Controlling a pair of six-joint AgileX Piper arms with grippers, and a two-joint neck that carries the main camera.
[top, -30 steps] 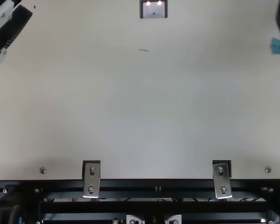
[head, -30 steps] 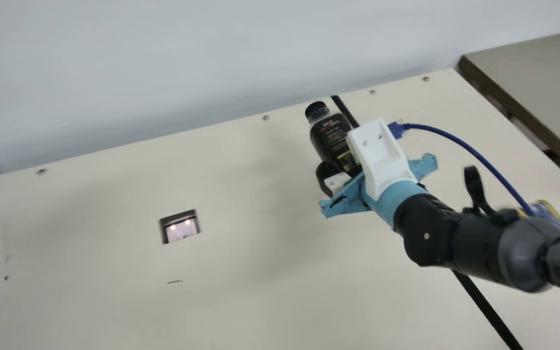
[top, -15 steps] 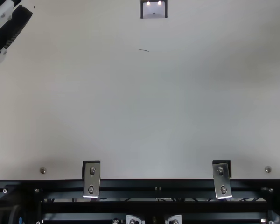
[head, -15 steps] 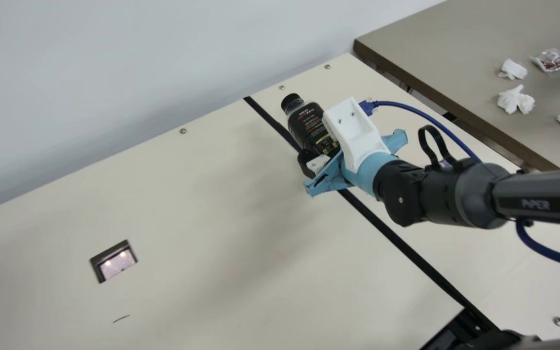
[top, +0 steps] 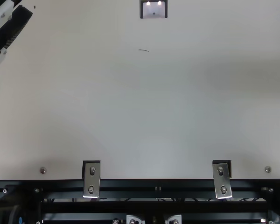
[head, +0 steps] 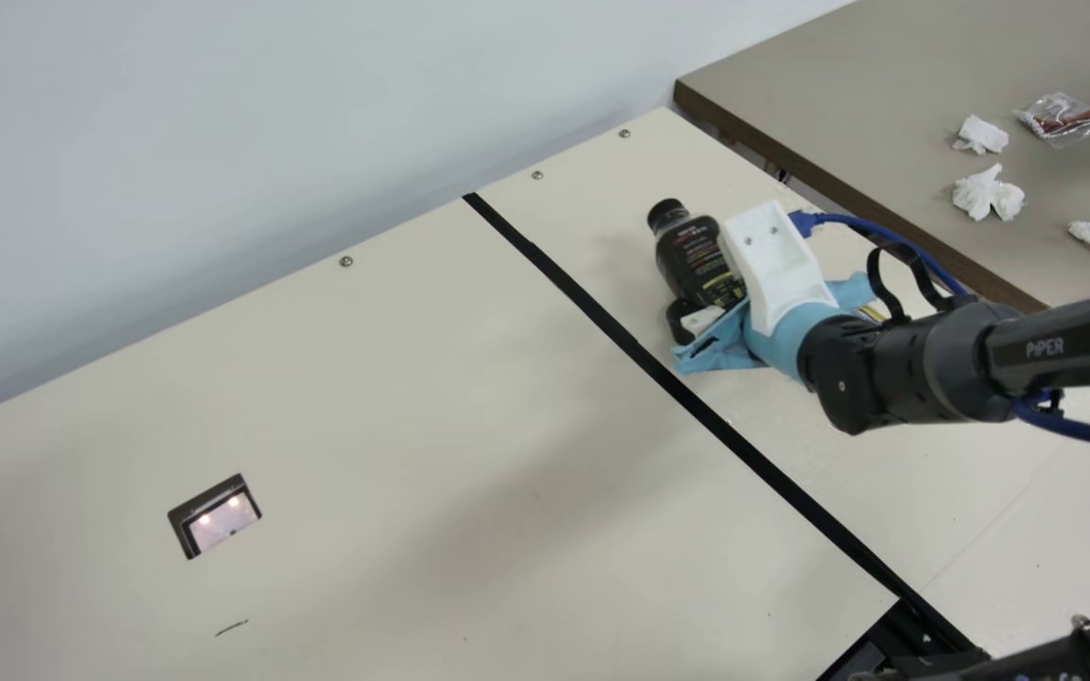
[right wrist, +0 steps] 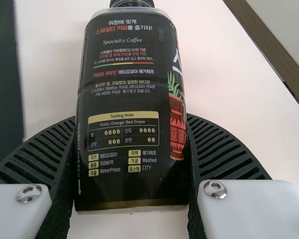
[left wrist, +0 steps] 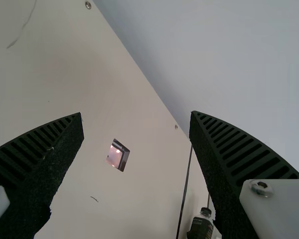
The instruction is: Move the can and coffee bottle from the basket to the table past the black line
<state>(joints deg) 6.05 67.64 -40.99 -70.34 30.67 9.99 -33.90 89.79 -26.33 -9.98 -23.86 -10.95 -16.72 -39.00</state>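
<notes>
In the main view, a cream tabletop (head: 365, 397) slants beneath a pale blue-grey wall (head: 271, 142). A straight black line (head: 602, 317) crosses it from upper centre to lower right; a dark-framed, glossy rectangular inset (head: 214, 515) sits lower left. Right of the line, the right claw (head: 720, 301) is clamped on a black coffee bottle with a black cap (head: 694, 260). At upper right, a grey-brown tabletop (head: 848, 95) holds crumpled white tissues (head: 982, 192) and a clear plastic packet (head: 1063, 118). In the top view's upper left, the left claw (top: 21, 9) has its fingers spread apart.
</notes>
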